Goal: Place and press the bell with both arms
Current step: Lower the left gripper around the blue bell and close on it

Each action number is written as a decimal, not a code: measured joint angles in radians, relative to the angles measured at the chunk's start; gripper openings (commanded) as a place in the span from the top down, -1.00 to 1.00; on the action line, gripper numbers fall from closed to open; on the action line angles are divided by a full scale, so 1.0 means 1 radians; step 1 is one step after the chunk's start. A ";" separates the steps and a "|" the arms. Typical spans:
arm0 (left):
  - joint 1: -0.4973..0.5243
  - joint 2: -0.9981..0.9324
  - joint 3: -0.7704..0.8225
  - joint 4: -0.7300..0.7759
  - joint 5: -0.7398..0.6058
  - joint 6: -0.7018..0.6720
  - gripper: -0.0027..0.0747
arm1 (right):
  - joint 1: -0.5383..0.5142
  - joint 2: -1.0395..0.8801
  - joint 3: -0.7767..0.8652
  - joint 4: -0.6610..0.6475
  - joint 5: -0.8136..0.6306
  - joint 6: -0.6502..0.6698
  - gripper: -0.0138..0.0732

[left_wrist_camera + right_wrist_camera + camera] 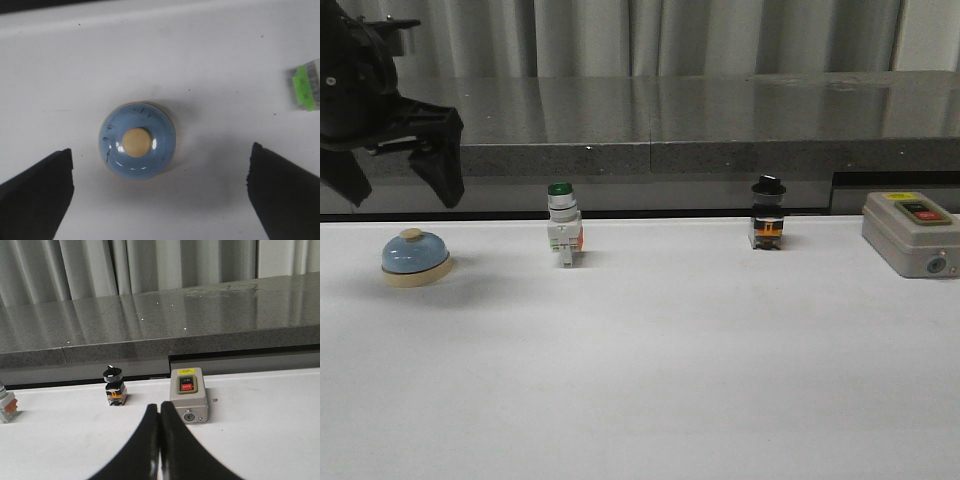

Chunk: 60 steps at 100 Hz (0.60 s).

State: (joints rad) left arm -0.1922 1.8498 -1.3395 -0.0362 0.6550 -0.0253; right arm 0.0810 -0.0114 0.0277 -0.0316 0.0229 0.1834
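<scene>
Light-blue and cream, sits upright on the white table [650, 380]: the bell [415, 257], well left of the green-capped switch [563, 226], base flat on the surface, cream button [136, 142] on top. Hangs above and just behind the bell, fingers spread wide, nothing between them: the left gripper [400, 168]; seen through the left wrist view, brackets the dome off-centre, nearer the left finger, with one black finger [35, 195] to each side, well apart from it.

For the pick, judged from this: descend straight down while getting the dome centred between the fingers; aim for the cream base rim or the lowest part of the dome, not the sloping crown, since a smooth curved surface likely squeezes out upward under pinch; close slowly and symmetrically so as not to nudge the bell sideways; avoid touching the button during the grasp.

Shows pressed together with nothing held: the right gripper [159, 440], high over the table, pointing towards the grey box [188, 394] with red and green buttons; looks suited as is for a press with closed tips.

No real long axis here; round about the vertical, so no preferred grasp direction; points straight up, button toward the wrist camera.
</scene>
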 measured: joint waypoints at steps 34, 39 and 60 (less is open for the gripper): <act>0.000 0.068 -0.002 0.036 -0.053 0.000 -0.80 | 0.000 0.000 0.000 0.000 0.000 0.000 0.83; 0.000 0.078 -0.002 0.036 -0.064 0.000 -0.80 | 0.000 0.000 0.000 0.000 0.000 -0.002 0.83; 0.000 0.109 -0.004 0.042 -0.087 0.000 -0.80 | 0.000 0.000 0.000 0.000 0.000 -0.002 0.83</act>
State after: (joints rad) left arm -0.1922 1.9583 -1.3434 0.0054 0.5679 -0.0253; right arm 0.0810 -0.0114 0.0277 -0.0316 0.0229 0.1813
